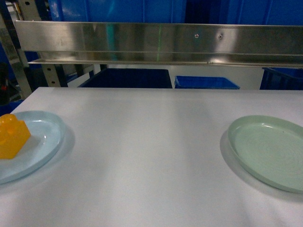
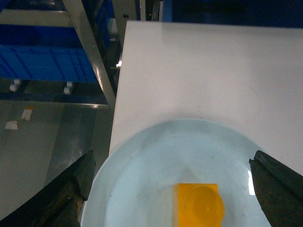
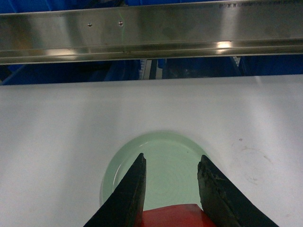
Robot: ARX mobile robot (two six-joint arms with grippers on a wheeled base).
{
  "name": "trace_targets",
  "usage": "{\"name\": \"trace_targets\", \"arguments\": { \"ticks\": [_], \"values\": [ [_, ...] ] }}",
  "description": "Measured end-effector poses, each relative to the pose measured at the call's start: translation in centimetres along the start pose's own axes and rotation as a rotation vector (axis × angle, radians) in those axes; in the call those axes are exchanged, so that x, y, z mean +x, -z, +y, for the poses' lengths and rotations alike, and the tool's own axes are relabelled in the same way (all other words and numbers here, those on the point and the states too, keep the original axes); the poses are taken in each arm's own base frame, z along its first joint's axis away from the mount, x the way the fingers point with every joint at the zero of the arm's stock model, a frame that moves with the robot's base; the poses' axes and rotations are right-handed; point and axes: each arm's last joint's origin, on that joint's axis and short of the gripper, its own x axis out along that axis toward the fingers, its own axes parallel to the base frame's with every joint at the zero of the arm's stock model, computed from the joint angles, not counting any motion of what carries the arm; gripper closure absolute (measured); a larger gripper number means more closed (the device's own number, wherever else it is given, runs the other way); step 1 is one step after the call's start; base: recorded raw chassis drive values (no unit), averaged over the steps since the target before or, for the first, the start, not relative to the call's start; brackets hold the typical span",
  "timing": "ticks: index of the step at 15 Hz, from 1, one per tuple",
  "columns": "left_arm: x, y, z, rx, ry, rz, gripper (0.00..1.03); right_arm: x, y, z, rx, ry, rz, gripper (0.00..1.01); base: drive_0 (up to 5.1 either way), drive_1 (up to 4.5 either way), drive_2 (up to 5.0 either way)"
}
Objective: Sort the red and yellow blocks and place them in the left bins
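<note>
A white worktop (image 1: 151, 142) spans the scene beneath a steel rail (image 1: 161, 42), with blue bins (image 1: 206, 82) standing behind its far edge. A pale blue plate (image 1: 45, 142) sits at the left, a pale green plate (image 1: 270, 151) at the right. The yellow block (image 1: 12, 136) rests on the blue plate, and the left pincer (image 2: 173, 187) hangs spread wide above it. Over the green plate, the right pincer (image 3: 171, 182) pinches the red block (image 3: 173, 216) between its dark fingers (image 3: 130, 194).
</note>
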Motion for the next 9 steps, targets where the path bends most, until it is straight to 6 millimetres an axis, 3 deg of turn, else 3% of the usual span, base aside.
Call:
{"name": "trace_targets", "arguments": {
  "ticks": [6,9],
  "values": [
    [1.0,2.0,-0.7,0.017,-0.025,0.035,0.05,0.0,0.0,0.0,0.0,0.0,0.0,0.73,0.0,0.0,0.0],
    [1.9,4.5,-1.8,0.064,-0.016,0.092,0.05,0.0,0.0,0.0,0.0,0.0,0.0,0.74,0.0,0.0,0.0]
  ]
}}
